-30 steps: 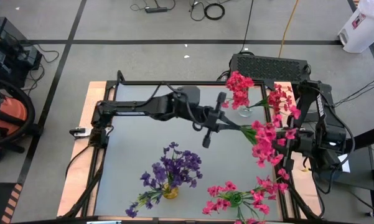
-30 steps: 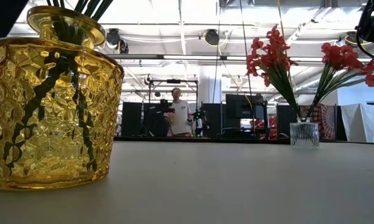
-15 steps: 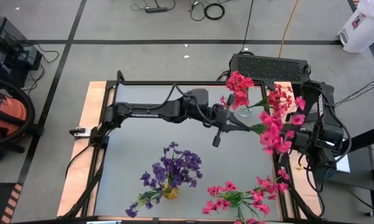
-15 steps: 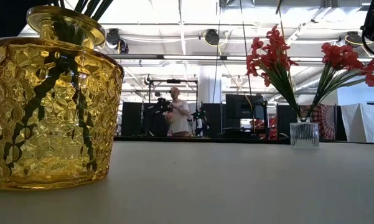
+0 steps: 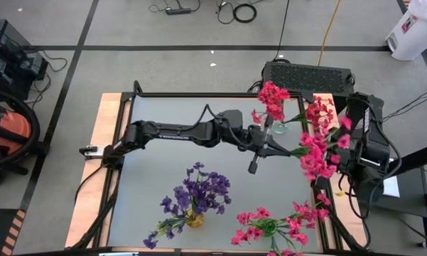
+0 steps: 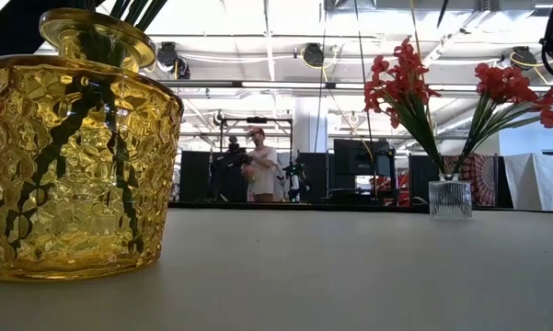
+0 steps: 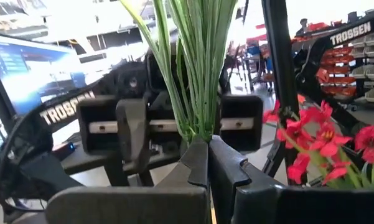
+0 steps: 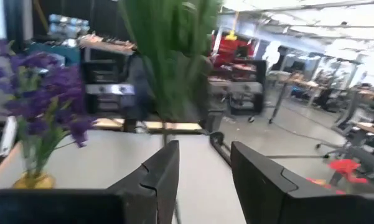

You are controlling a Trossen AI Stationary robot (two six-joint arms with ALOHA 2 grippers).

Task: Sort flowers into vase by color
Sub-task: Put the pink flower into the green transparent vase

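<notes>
Carried farther right since a second ago: pink sprig [image 5: 314, 151], left gripper [image 7: 206, 155] clamped on its green stems. Right gripper [image 8: 202, 163] parted, holding nothing, near bench [image 5: 156, 160] right edge.

Both arms are dark, almost black, built of slim tube-like links with bulkier rounded joints. Thin black cables loop along the left arm [image 5: 177, 129], and more trail from the right arm [image 5: 366, 153]. The left wrist view shows white block letters reading TROSSEN on the dark housings, pale strips on two boxy blocks, and thick black fingers [image 7: 196, 165] with stepped, notched inner edges.
</notes>
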